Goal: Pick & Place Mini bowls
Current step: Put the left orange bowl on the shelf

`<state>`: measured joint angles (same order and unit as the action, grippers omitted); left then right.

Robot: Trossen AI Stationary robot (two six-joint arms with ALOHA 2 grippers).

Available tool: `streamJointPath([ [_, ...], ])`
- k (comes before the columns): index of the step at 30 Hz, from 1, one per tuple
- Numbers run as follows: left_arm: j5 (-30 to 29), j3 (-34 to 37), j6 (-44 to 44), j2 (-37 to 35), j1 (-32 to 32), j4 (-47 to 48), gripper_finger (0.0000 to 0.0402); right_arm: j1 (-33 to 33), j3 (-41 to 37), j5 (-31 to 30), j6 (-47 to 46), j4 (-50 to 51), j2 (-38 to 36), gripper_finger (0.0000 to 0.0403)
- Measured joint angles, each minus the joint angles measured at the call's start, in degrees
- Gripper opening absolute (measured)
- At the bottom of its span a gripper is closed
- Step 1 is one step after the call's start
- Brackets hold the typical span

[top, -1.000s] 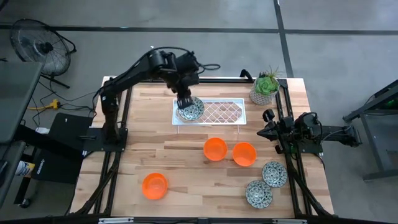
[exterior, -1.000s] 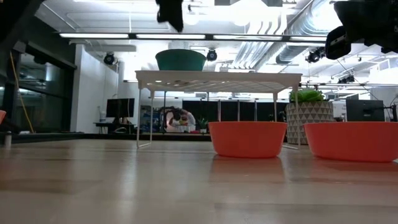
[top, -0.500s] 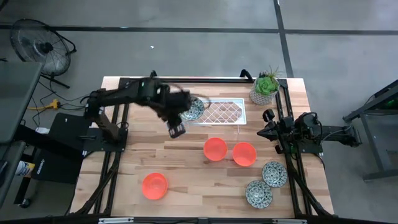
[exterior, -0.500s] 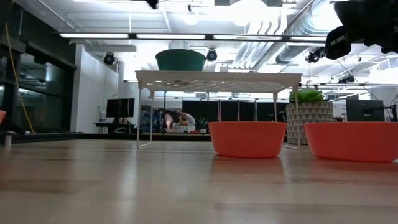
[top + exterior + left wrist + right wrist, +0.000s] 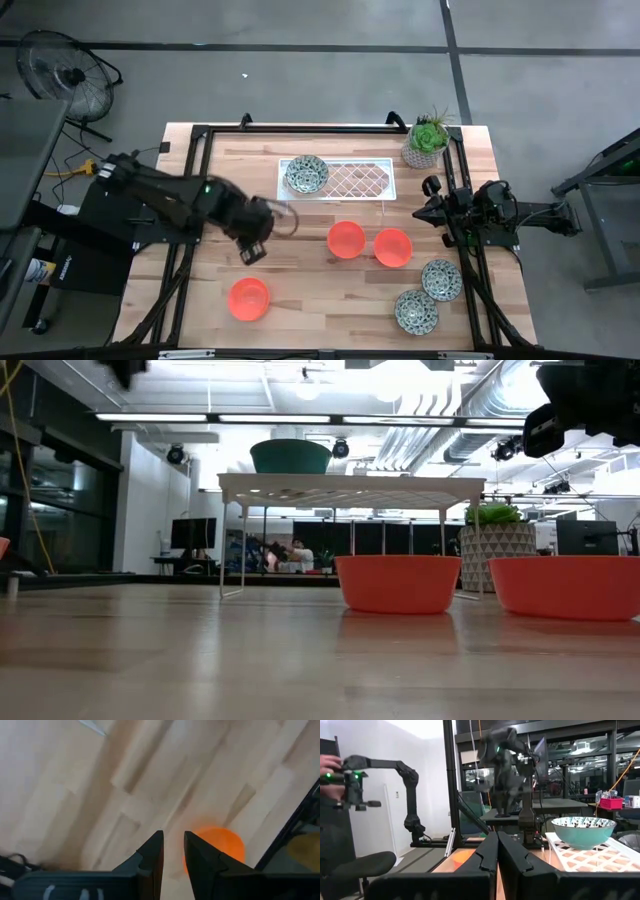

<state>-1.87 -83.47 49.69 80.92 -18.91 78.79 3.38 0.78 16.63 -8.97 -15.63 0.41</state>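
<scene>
We are logging six mini bowls. One mosaic bowl (image 5: pixel 306 174) is sitting on the white wire rack (image 5: pixel 360 180), at the rack's nine o'clock end; the low view is showing its teal outside (image 5: pixel 290 456) on top of the rack (image 5: pixel 352 484). Two orange bowls are resting on the table (image 5: pixel 300 310) just at six o'clock of the rack: one (image 5: pixel 346 240) at nine o'clock of the other (image 5: pixel 392 247), close but apart. A third orange bowl (image 5: pixel 249 298) is lying alone toward the table's seven o'clock corner. Two more mosaic bowls are sitting near the four o'clock corner, one (image 5: pixel 441 279) at one o'clock of the other (image 5: pixel 415 311), nearly touching.

We are finding no readable writing or labels anywhere.

The left gripper (image 5: pixel 251 250) is hanging above bare table, at twelve o'clock of the lone orange bowl and well at nine o'clock of the orange pair. In its wrist view the fingers (image 5: pixel 152 857) are standing a narrow gap apart, holding nothing, with that orange bowl (image 5: pixel 220 847) lying just beyond them on the wood.

The right gripper (image 5: pixel 432 208) is waiting at the table's three o'clock edge, at six o'clock of the potted plant (image 5: pixel 426 140). Its fingers (image 5: pixel 487 855) are pressed together, empty, pointing across toward the rack.
</scene>
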Motion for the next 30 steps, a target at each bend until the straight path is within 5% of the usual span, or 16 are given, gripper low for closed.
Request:
streamJointPath([
  [16, 10.55, 26.84, -0.76, -1.89, -11.69, -23.92, 0.0072, 0.00, 0.00, 0.01, 0.02, 0.19, 0.01, 0.0000],
  [30, 10.65, 28.15, -4.41, 5.71, -11.88, -29.45, 0.0072, 0.01, 0.00, -0.01, 0.02, 0.46, 0.01, 0.0000],
])
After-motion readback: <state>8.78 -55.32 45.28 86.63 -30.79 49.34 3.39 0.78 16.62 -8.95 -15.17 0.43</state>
